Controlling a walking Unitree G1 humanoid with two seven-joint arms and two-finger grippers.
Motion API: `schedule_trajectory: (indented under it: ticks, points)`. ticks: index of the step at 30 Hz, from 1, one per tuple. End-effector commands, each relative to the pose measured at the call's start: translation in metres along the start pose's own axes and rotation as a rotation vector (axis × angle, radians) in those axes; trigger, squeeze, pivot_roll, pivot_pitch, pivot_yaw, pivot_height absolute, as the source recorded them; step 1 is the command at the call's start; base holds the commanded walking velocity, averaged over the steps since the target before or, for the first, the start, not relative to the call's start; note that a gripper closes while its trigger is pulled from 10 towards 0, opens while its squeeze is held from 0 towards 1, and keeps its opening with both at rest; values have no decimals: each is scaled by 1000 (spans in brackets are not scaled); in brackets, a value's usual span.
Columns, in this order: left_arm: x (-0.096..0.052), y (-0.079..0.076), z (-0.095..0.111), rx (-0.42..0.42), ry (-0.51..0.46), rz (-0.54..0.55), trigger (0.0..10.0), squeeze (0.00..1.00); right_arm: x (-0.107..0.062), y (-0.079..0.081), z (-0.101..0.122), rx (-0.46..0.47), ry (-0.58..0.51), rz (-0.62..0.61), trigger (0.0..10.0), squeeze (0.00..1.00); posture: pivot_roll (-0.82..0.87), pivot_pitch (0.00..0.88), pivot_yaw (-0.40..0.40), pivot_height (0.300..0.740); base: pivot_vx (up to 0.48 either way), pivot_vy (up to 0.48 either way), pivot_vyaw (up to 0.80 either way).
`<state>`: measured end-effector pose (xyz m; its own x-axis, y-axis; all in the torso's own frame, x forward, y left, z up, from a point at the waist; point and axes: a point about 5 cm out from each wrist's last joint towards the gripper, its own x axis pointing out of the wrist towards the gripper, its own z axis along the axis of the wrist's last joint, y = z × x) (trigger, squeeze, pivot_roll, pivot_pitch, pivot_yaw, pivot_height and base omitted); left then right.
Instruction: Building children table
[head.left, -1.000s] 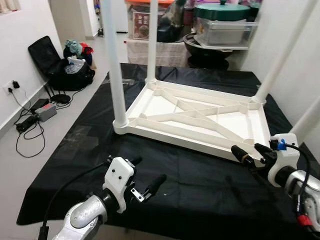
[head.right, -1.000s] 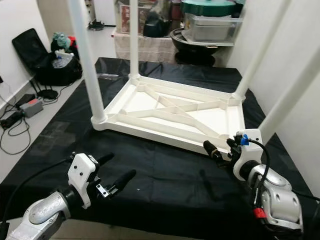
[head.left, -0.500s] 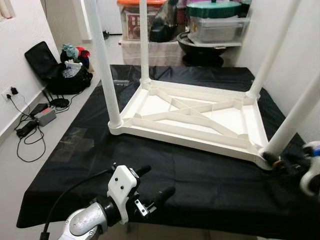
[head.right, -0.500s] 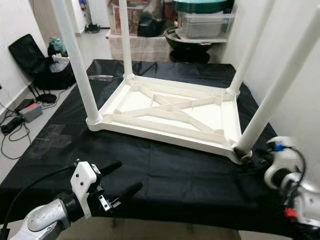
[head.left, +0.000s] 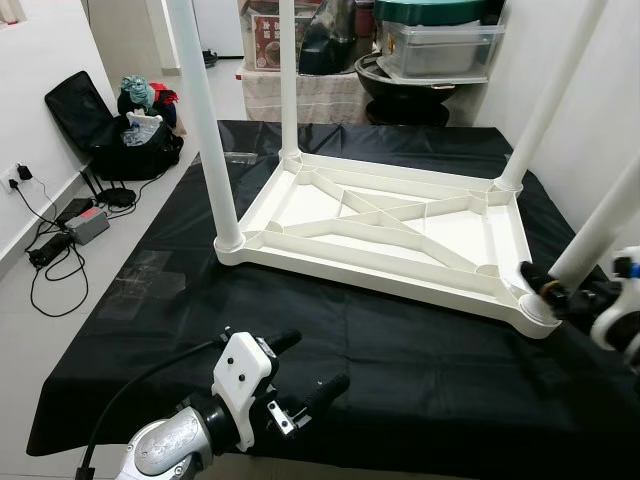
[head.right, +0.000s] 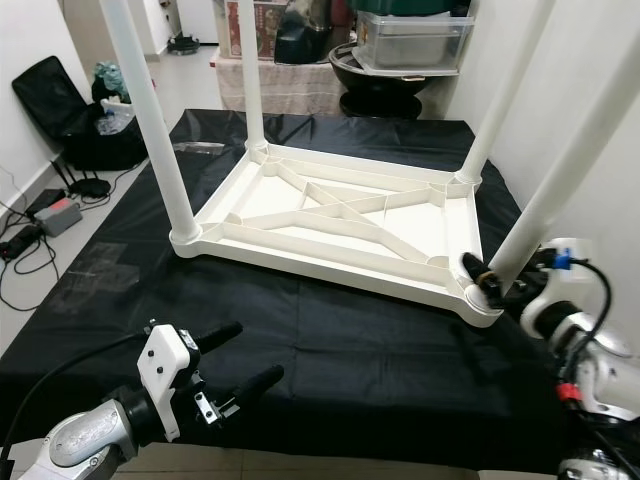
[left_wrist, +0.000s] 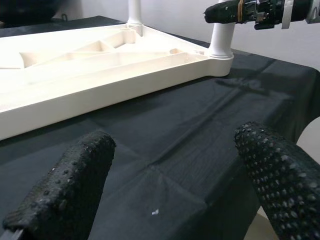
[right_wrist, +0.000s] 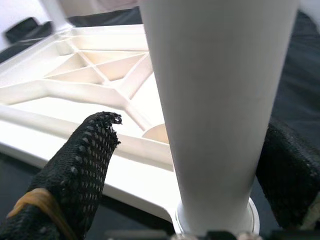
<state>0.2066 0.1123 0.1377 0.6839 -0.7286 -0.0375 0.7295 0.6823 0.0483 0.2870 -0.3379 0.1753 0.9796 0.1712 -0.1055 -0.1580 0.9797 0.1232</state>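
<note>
Tabletop (head.left: 330, 205) flipped upside down on black cloth (head.left: 400, 360), ribs and cross-bracing facing up, all four white legs sticking up from the corners. Near-left leg (head.left: 205, 120), far-left leg (head.left: 288, 80), far-right leg (head.left: 540, 110) and near-right leg (head.left: 600, 225) each seated in a round corner socket.

Right gripper (head.right: 500, 280) open around the near-right leg just above its socket, one finger (right_wrist: 75, 165) on the tabletop side, the other on the outer side. Looks still open in the wrist view, leg nearer the right-hand pad, though contact on that pad hard to make out.

Left gripper (head.left: 305, 365) hanging over bare cloth at the near edge, well clear of the tabletop, fingers (left_wrist: 65, 190) spread apart, holding nothing.

Off to the left on the floor: black bag (head.left: 110, 135) with stuff piled on it, cables and a power brick (head.left: 85, 225) by the wall. Behind the cloth, stacked storage bins (head.left: 440, 45).
</note>
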Motion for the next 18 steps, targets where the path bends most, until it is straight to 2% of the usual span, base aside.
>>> schedule_trajectory:
  ticks: [1, 2, 3, 5, 6, 9, 10, 12, 13, 15, 16, 17, 18]
  points:
    - [-2, 1, -1, 11, 8, 5, 10000, 0, 5, 15, -1, -7, -4, 120, 7373, 0, -57, 79, -47, 740, 0, 0, 0]
    - [-2, 1, -1, 11, 9, 5, 10000, 0, 4, 25, -3, -22, 15, 201, 0, 0, -61, 76, -49, 740, 0, 0, 0]
    - [-2, 1, -2, 12, 9, 4, 10000, 0, 2, 30, -5, -31, 30, 254, 0, 0, -61, 76, -49, 740, 0, 0, 0]
    - [-2, 1, -2, 12, 9, 4, 10000, 0, 2, 30, -5, -31, 30, 254, 0, 0, -61, 76, -49, 740, 0, 0, 0]
    - [-2, 1, -2, 12, 10, 4, 10000, 0, -1, 38, -8, -42, 55, 324, 0, 0, -64, 76, -48, 740, 0, 0, 0]
    - [-2, 1, -2, 12, 10, 3, 10000, 0, -6, 46, -11, -54, 79, 391, 0, 0, -67, 72, -49, 740, 0, 0, 0]
    - [-1, 1, -3, 11, 11, 3, 10000, 0, -11, 58, -14, -75, 122, 475, 118, 0, -78, 69, -48, 740, 0, 0, 0]
    - [-1, 1, -3, 11, 11, 3, 10000, 0, -11, 58, -14, -75, 122, 475, 118, 0, -78, 69, -48, 740, 0, 0, 0]
    - [-1, 2, -3, 9, 10, 2, 10000, 0, -15, 76, -20, -108, 172, 579, 235, 0, -83, 69, -50, 740, 0, 0, 0]
    - [-1, 2, -3, 9, 10, 2, 10000, 0, -15, 76, -20, -108, 172, 579, 235, 0, -83, 69, -50, 740, 0, 0, 0]
    - [0, 2, -3, 7, 9, 2, 10000, 0, -19, 100, -24, -122, 209, 696, 2784, 0, -87, 70, -52, 740, 0, 0, 0]
    - [0, 2, -3, 7, 9, 2, 10000, 0, -19, 100, -24, -122, 209, 696, 2784, 0, -87, 70, -52, 740, 0, 0, 0]
    - [1, 3, -3, 5, 7, 2, 10000, 0, -22, 125, -28, -142, 229, 798, 4863, 0, -89, 68, -53, 740, 0, 0, 0]
